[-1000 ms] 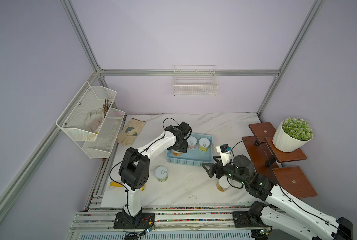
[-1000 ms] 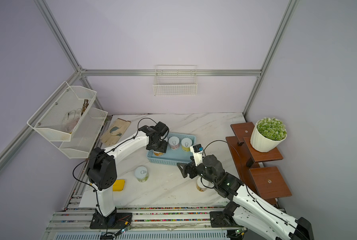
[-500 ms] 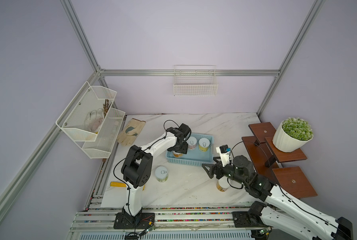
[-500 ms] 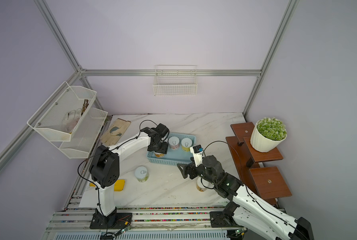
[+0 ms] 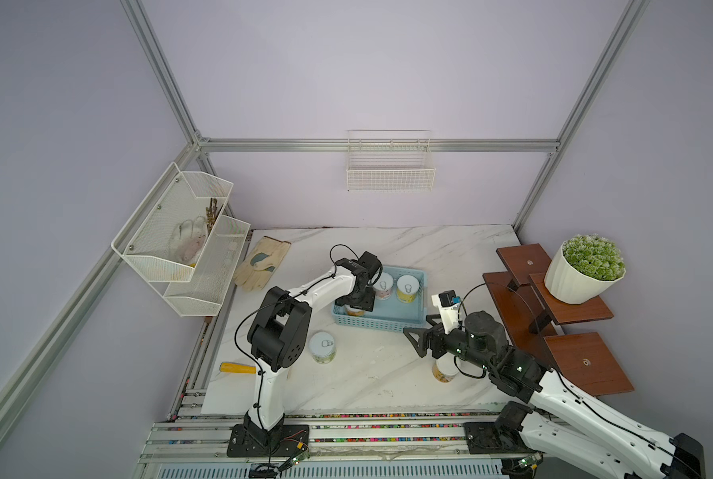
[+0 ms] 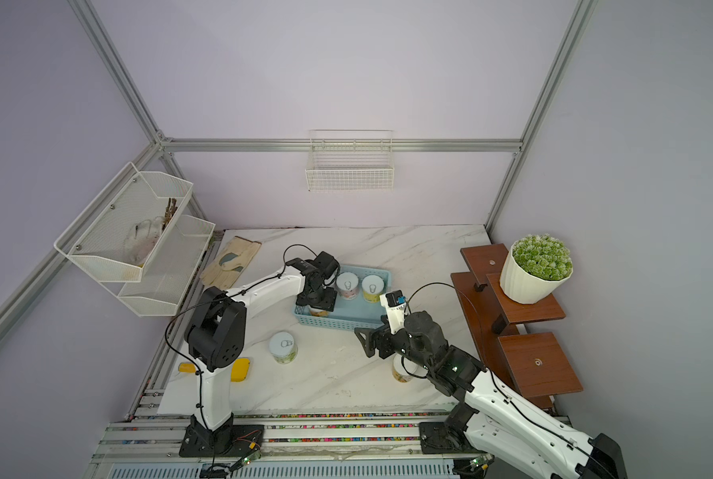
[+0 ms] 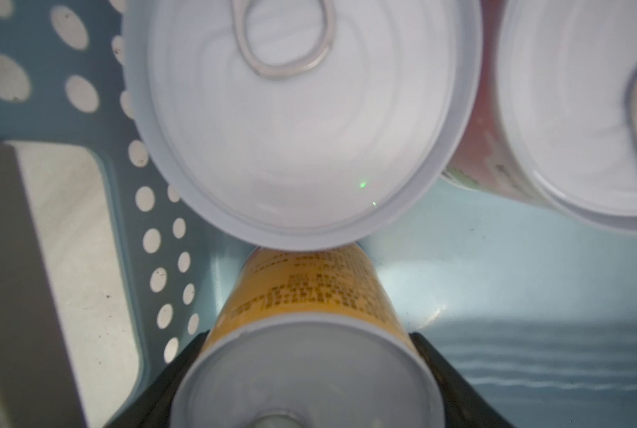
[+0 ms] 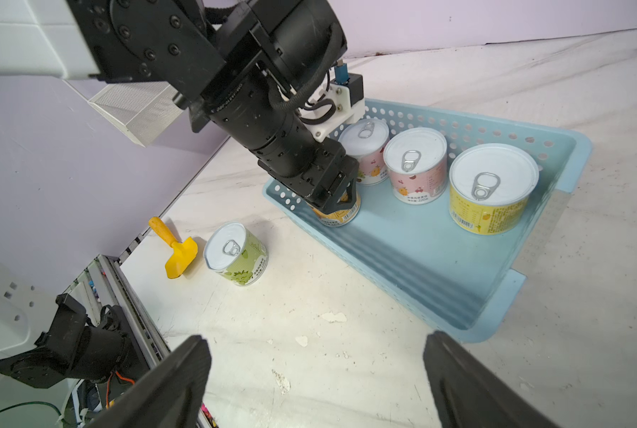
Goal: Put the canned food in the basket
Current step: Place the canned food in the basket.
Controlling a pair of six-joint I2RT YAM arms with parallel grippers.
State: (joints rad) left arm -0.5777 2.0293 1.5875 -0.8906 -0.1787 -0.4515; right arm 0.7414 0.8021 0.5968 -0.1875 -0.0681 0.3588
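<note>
The light blue basket [image 5: 381, 325] [image 6: 342, 321] [image 8: 576, 148] lies mid-table. Three cans stand upright in it: two pink-labelled [image 8: 365, 140] [image 8: 415, 155] and one yellow [image 8: 492, 178]. My left gripper [image 5: 356, 305] [image 6: 317, 305] [image 8: 337, 207] [image 7: 305, 370] reaches down into the basket's corner, shut on an orange-labelled can [image 8: 341, 216] [image 7: 309, 289]. On the table, a green-labelled can [image 5: 322, 346] [image 8: 231, 248] stands in front of the basket. Another can [image 5: 443, 371] [image 6: 402, 371] is half hidden under my right arm. My right gripper [image 5: 419, 342] [image 8: 315, 344] hovers open and holds nothing.
A yellow trowel [image 8: 176, 252] [image 5: 236, 368] lies near the left arm's base. A work glove [image 5: 261, 263] lies at the back left. A white mesh rack [image 5: 180, 240] hangs on the left wall. Stepped wooden shelves [image 5: 586, 361] with a white plant pot [image 5: 582, 273] stand on the right.
My left gripper has moved straight down, with the orange can in it. The right arm has hardly moved.
</note>
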